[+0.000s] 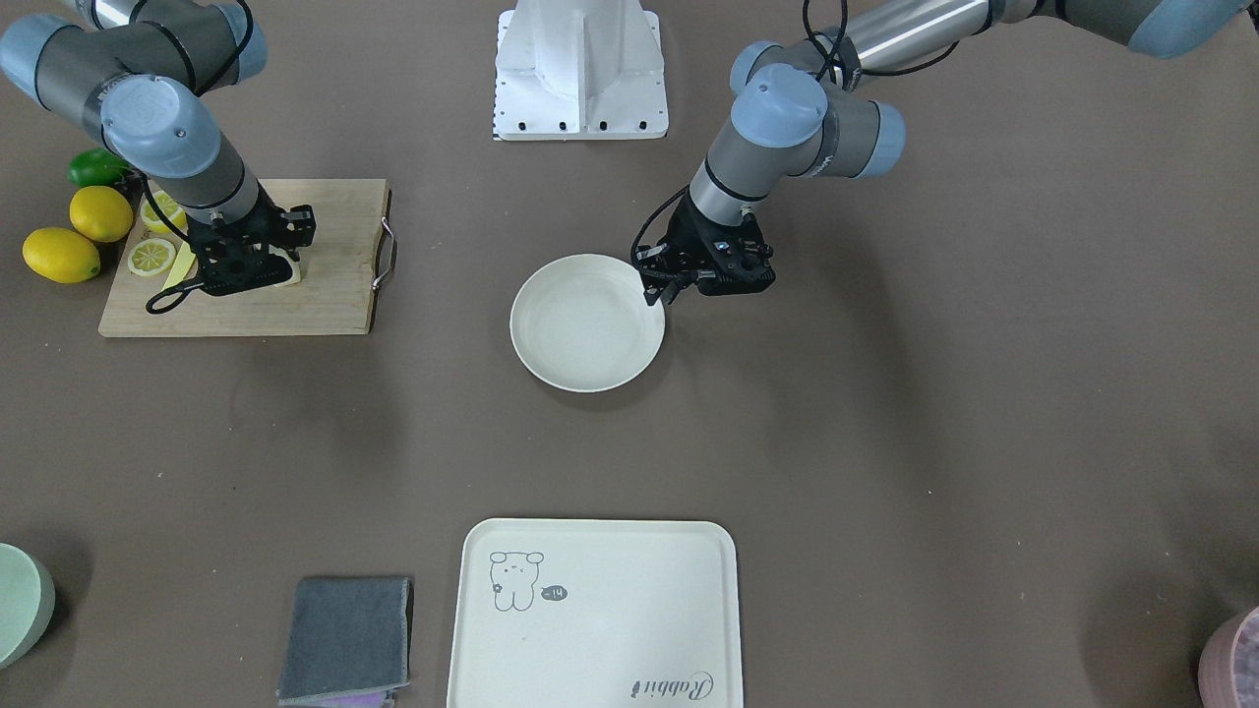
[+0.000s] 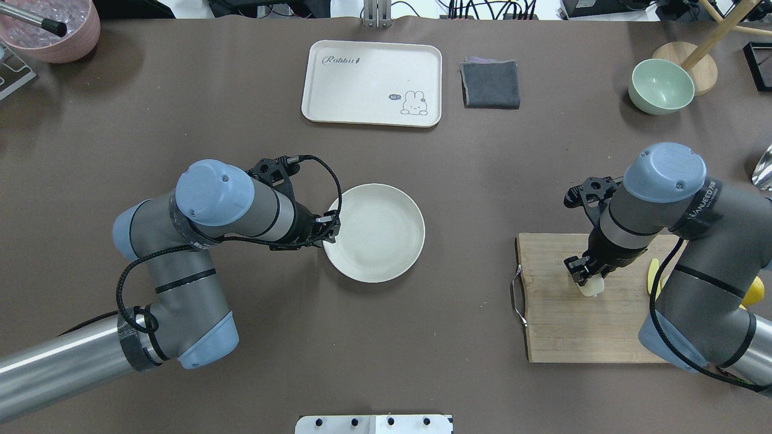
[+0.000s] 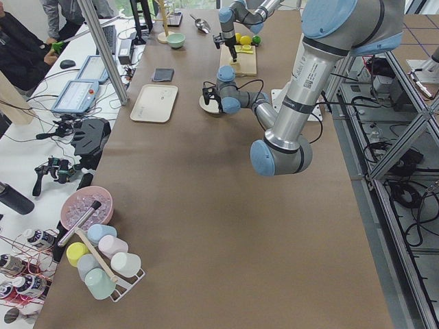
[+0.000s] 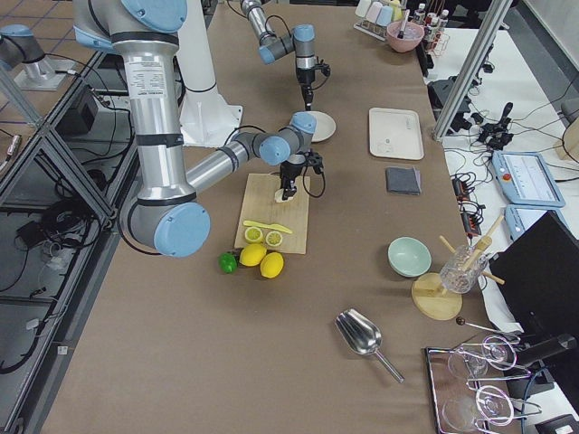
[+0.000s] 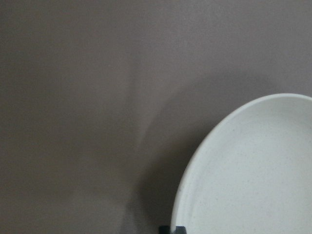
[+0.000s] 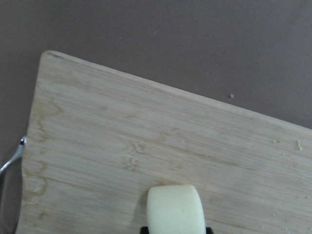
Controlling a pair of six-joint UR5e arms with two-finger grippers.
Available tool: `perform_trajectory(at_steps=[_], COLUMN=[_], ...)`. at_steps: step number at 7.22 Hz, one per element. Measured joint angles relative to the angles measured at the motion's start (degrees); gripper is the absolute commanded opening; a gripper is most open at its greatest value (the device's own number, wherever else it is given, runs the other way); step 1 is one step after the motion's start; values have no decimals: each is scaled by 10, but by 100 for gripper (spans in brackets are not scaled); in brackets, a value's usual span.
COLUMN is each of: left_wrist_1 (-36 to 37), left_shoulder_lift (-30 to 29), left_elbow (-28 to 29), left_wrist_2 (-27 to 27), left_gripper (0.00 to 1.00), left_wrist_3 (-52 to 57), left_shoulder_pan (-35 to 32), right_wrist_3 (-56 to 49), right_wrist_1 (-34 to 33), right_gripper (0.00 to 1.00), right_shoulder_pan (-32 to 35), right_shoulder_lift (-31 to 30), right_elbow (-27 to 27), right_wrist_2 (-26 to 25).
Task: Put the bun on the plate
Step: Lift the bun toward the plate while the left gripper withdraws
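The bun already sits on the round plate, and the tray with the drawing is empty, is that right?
No. The bun is not on the plate, which is bare; it sits on the wooden board at the right tool, as the overhead exterior view shows. The tray is indeed empty.

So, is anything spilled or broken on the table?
No, nothing stands out. The plate sits flat and empty, the bun is whole on the wooden board in the right gripper, and the tray lies flat.
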Motion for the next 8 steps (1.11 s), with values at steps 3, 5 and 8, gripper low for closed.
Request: perform_trajectory(at_steps=[3,5,8], left_wrist_1=[6,9,9], left_shoulder_lift=[25,84,196], left_elbow=[-40,-88,-152], left_wrist_2=[-19,-50,-71], left_gripper=[98,98,98], left_wrist_3=[10,53,142], left_shoulder_pan=[-30,-64,-101], right_wrist_3=[13,75,177], right_wrist_1=[-1,-1,3], right_gripper=[16,20,22], right_shoulder_pan=[3,-2,-28], right_shoulder_lift=[38,111,283], right_elbow=[10,-10,-126], right_wrist_2=[4,5,1])
